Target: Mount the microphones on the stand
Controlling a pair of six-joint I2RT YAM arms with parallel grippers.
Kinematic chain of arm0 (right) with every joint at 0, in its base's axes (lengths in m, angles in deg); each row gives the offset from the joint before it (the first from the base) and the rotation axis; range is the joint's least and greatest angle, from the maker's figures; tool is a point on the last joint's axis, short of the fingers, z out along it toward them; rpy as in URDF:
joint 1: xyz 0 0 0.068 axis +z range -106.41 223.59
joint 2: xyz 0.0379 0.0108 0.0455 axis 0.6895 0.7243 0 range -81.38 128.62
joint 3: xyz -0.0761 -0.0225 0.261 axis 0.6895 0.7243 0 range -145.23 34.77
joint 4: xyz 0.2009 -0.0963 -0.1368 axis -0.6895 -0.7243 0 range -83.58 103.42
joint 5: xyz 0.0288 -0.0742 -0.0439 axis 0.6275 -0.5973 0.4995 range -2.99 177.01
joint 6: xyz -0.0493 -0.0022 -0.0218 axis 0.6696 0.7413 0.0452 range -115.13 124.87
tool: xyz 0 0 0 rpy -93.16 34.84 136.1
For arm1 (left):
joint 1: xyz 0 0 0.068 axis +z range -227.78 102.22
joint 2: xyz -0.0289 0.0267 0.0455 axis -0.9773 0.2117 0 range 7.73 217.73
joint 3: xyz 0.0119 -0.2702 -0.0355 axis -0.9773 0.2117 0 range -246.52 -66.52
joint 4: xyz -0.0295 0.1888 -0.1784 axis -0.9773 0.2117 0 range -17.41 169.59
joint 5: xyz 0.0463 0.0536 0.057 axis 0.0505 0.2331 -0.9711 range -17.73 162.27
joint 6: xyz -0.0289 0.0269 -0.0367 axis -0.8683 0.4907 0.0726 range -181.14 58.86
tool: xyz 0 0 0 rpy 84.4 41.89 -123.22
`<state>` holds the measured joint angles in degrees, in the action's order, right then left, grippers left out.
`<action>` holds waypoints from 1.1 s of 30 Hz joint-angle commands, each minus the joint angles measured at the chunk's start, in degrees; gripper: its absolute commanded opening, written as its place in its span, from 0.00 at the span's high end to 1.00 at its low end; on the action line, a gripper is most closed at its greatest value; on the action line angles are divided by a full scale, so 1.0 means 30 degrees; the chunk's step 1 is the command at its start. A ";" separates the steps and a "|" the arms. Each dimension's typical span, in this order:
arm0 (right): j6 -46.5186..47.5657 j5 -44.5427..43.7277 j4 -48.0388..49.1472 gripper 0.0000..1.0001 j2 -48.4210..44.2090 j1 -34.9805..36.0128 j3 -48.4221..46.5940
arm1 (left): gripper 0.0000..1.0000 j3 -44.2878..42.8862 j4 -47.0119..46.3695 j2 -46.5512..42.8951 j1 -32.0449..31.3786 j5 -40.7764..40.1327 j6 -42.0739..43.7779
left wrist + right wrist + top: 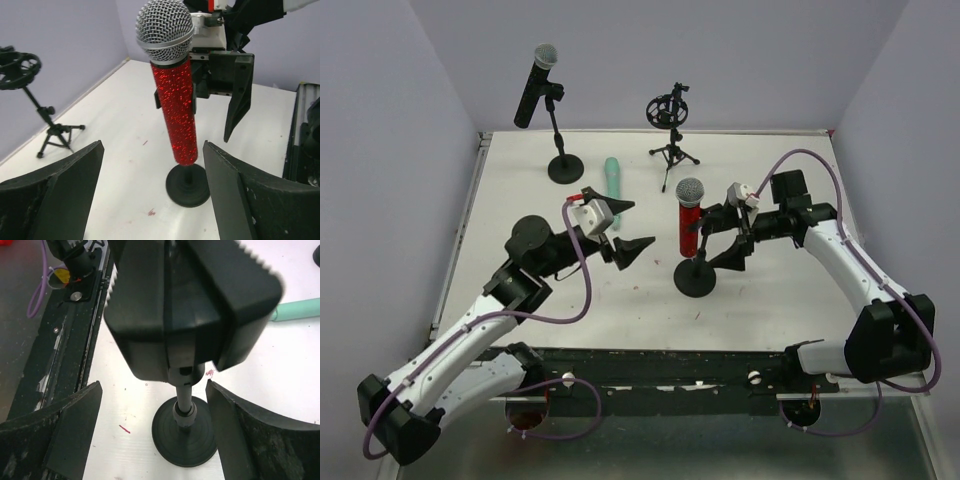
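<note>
The red microphone [689, 215] with a silver mesh head stands upright in the clip of a round-base stand [697, 277]; it also shows in the left wrist view [175, 110]. The black microphone [535, 85] sits in a second stand [565, 168] at the back left. The teal microphone [612, 178] lies flat on the table, also seen in the right wrist view [297, 310]. My left gripper [628, 228] is open and empty, left of the red microphone. My right gripper [720, 237] is open and empty, just right of that stand, facing its clip [190, 305] and pole.
A small black tripod stand with an empty ring mount [670, 110] stands at the back centre, also in the left wrist view [30, 95]. The white table [780, 290] has walls at back and sides. A dark rail [65, 355] runs along its near edge.
</note>
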<state>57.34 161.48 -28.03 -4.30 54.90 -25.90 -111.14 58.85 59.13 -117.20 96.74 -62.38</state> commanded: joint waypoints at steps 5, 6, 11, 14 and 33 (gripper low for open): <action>-0.0086 0.1688 0.2684 0.15 0.0146 -0.0050 0.1325 | 0.07 0.1948 0.5313 -0.4150 0.0805 -0.3260 0.4131; -0.0116 0.1688 0.2742 0.16 0.0292 -0.0050 0.1354 | 0.06 0.2389 0.5137 -0.4560 0.0806 -0.3641 0.4277; -0.0525 0.1863 0.3182 0.27 0.0966 -0.0050 0.1296 | 0.02 0.3332 0.4842 -0.5999 0.0835 -0.4551 0.4893; -0.0760 0.1659 0.3212 0.36 0.1201 -0.0050 0.1091 | 0.02 0.3185 0.5075 -0.6058 0.0806 -0.4846 0.5099; -0.2223 0.0754 0.3766 0.91 0.0967 -0.0196 -0.0050 | 0.02 0.3242 0.5223 -0.6292 0.0835 -0.4758 0.5187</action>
<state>54.28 164.43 -17.94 -0.93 54.70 -22.95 -100.78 74.15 40.42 -114.97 84.19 -47.45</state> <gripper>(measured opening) 0.200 0.985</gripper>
